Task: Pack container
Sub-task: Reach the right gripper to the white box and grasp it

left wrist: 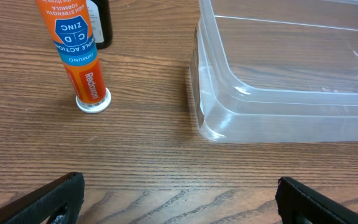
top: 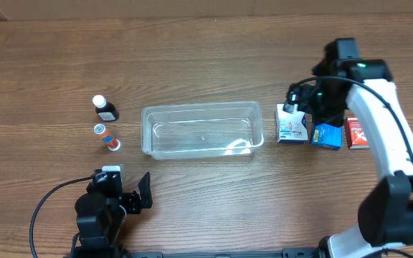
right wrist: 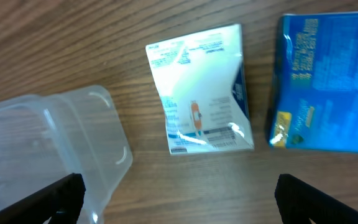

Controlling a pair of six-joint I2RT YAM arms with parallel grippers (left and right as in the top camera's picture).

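The clear plastic container point(top: 201, 107) stands empty in the middle of the table. It also shows in the left wrist view point(left wrist: 272, 118), and its corner shows in the right wrist view point(right wrist: 107, 134). My right gripper point(top: 297, 102) is open and empty, hovering above a white box point(top: 292, 127) just right of the container. In the right wrist view the white box point(right wrist: 201, 93) lies ahead of the open jaws point(right wrist: 179, 199). My left gripper point(top: 129, 186) is open and empty near the front edge, left of the container; its jaws point(left wrist: 180, 199) are wide apart over bare wood.
A blue box point(top: 327, 135) point(right wrist: 328, 81) and a red box point(top: 356, 133) lie right of the white box. An orange tube point(top: 107, 136) point(left wrist: 79, 56) and a dark bottle point(top: 105, 108) point(left wrist: 101, 25) stand left of the container.
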